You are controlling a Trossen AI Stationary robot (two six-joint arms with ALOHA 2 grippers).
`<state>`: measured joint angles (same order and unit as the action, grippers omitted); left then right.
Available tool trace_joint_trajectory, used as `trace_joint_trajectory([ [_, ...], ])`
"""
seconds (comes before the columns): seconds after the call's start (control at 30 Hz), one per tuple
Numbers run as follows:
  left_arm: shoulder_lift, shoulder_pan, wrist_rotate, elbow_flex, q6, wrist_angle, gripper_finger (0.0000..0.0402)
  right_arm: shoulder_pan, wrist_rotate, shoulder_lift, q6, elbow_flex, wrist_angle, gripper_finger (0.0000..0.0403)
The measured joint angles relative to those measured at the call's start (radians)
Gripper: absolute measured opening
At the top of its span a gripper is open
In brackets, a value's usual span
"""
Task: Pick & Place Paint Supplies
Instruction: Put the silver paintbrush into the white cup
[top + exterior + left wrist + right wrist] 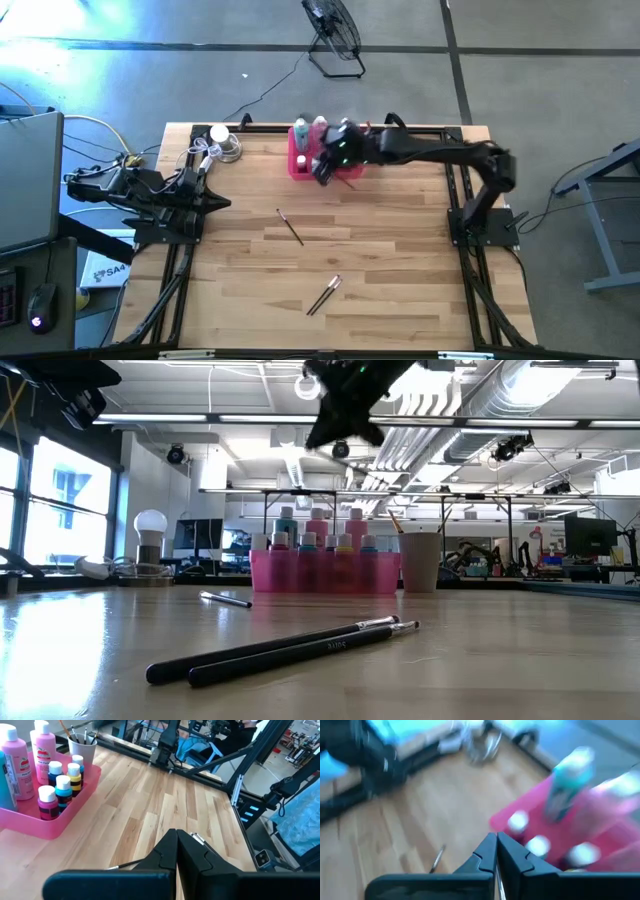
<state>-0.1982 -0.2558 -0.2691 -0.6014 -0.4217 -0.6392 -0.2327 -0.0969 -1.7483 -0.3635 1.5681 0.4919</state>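
A bright pink tray (297,168) stands at the table's far middle and holds taller pink and teal white-capped bottles (15,760) and several tiny bottles (62,785). A pale beige cup (82,750) beside the tray holds brushes. One thin brush (290,227) lies on the table's middle and two more (325,295) lie nearer the front. My right gripper (325,175) is shut and hangs high over the tray's near side; it also shows in the low view (345,405) and the right wrist view (496,847). I see a thin brush between its fingers. My left gripper (176,837) is shut and waits at the table's left edge (222,203).
A white bulb on a stand with coiled cords (222,142) sits at the far left corner. Bare wood lies between the tray and the loose brushes. The right arm (440,152) stretches across the table's far right part. A floor fan (335,35) stands beyond the table.
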Motion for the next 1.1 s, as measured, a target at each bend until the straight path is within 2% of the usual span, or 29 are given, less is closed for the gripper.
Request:
trace_joint_trajectory([
  [0.3, 0.000, 0.000, 0.000, 0.000, 0.000, -0.017, 0.0000, -0.049, -0.257, 0.253, 0.055, 0.002, -0.011, 0.0003],
  [0.57, 0.000, 0.000, 0.000, 0.000, 0.006, -0.016, 0.0000, -0.032, -0.531, 0.385, 0.072, 0.002, 0.007, 0.0003],
  [0.67, 0.000, 0.000, 0.000, 0.000, 0.006, -0.019, 0.0000, -0.002, -0.588, 0.392, 0.024, 0.003, 0.066, 0.0003],
  [0.8, 0.000, 0.000, 0.019, 0.000, 0.006, -0.027, 0.0000, 0.055, -0.637, 0.371, -0.099, 0.003, 0.246, 0.0003],
  [0.9, 0.000, 0.000, 0.023, 0.000, 0.017, -0.038, 0.0000, 0.104, -0.774, 0.332, -0.204, 0.001, 0.372, 0.0003],
  [1.0, 0.000, 0.000, -0.002, 0.000, 0.056, -0.045, 0.0000, 0.118, -0.890, 0.291, -0.242, 0.001, 0.403, 0.0003],
  [1.1, 0.000, 0.000, -0.050, 0.000, 0.085, -0.044, 0.0000, 0.075, -0.920, 0.256, -0.217, 0.001, 0.400, 0.0003],
])
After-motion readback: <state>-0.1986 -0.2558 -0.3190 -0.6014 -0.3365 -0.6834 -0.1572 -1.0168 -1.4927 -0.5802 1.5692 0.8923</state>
